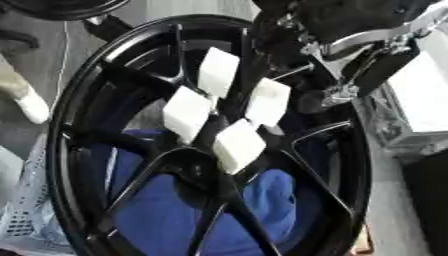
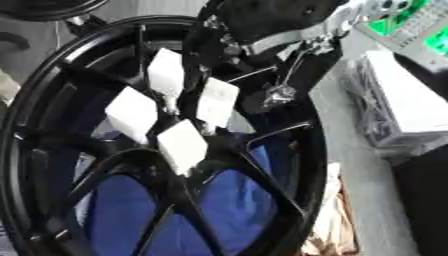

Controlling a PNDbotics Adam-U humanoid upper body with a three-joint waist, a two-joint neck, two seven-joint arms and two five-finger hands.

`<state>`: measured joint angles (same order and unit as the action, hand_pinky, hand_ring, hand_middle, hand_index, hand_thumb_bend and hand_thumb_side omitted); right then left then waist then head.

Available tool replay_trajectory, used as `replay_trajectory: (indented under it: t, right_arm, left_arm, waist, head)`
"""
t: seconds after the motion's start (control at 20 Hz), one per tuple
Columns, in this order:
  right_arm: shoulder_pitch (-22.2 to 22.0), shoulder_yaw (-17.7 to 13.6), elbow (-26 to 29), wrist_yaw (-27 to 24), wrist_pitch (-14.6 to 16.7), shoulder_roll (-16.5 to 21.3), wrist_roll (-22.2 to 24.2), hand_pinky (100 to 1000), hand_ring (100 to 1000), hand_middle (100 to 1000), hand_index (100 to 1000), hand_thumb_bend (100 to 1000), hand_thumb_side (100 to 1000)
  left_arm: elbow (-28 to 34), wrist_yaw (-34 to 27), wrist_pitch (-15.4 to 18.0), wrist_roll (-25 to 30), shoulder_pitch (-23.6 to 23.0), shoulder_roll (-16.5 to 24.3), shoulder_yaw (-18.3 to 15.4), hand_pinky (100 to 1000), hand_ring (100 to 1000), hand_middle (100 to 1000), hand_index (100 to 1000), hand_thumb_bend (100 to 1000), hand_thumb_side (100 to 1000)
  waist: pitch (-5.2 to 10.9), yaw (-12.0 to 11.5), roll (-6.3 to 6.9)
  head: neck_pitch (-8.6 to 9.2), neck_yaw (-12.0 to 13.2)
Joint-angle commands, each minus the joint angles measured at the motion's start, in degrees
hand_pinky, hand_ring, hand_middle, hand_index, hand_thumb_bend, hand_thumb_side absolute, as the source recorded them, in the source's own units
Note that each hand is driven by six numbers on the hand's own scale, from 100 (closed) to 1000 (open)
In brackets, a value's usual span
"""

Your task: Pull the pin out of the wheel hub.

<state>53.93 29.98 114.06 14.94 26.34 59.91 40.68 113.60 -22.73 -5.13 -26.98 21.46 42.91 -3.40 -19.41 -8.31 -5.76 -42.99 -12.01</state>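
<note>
Filling most of both views, a black wheel (image 1: 79, 150) stands tilted, its rim running from the upper left down to the lower edge. Its spokes (image 1: 144, 180) spread out from the hub (image 1: 214, 120), which sits a little above the middle of the left eye view. Four white blocks (image 1: 238, 145) stick out around the hub, set close to each other in a ring: one at the top, one at the left, one at the right and one at the bottom. Which of these is the pin, I cannot tell.

The right hand (image 2: 262, 20) comes in from the upper right corner, black with silver parts. It hangs over the upper right part of the wheel, just beside the top and right blocks. Thin silver rods and a dark rounded part reach down from it toward the hub. Whether its fingers are straight or curled, and whether they touch a block, I cannot tell, because they merge with the dark spokes.

Behind the spokes, blue cloth (image 1: 166, 210) shows through the lower half of the wheel. A white box (image 2: 407, 100) lies at the right, apart from the rim.
</note>
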Motion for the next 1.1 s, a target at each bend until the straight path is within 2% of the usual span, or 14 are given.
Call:
replay_trajectory:
  t: [0.05, 0.55, 1.1]
  right_arm:
    - [0.8, -0.2, 0.5, -0.7, -0.1, 0.4, 0.8, 857, 841, 769, 842, 374, 100]
    - [-0.8, 0.6, 0.5, 1.0, -1.4, 0.2, 2.1, 855, 839, 763, 836, 374, 100]
    - [-0.5, 1.8, 0.5, 1.1, -2.5, -1.0, 3.0, 850, 833, 754, 832, 362, 100]
  left_arm:
    - [1.0, -0.3, 0.0, 0.1, 0.3, 1.3, -0.4, 760, 697, 755, 750, 265, 846]
    - [1.0, -0.4, 0.0, 0.0, 0.3, 1.1, -0.5, 760, 698, 756, 747, 262, 851]
    - [1.0, -0.5, 0.1, 0.0, 0.2, 0.9, -0.5, 760, 698, 757, 746, 256, 860]
  waist:
    - [0.93, -0.2, 0.44]
    - [0.39, -0.5, 0.55]
    - [-0.02, -0.6, 0.70]
  head:
    - [-0.17, -0.1]
    - [-0.12, -0.3]
    - [0.40, -0.4]
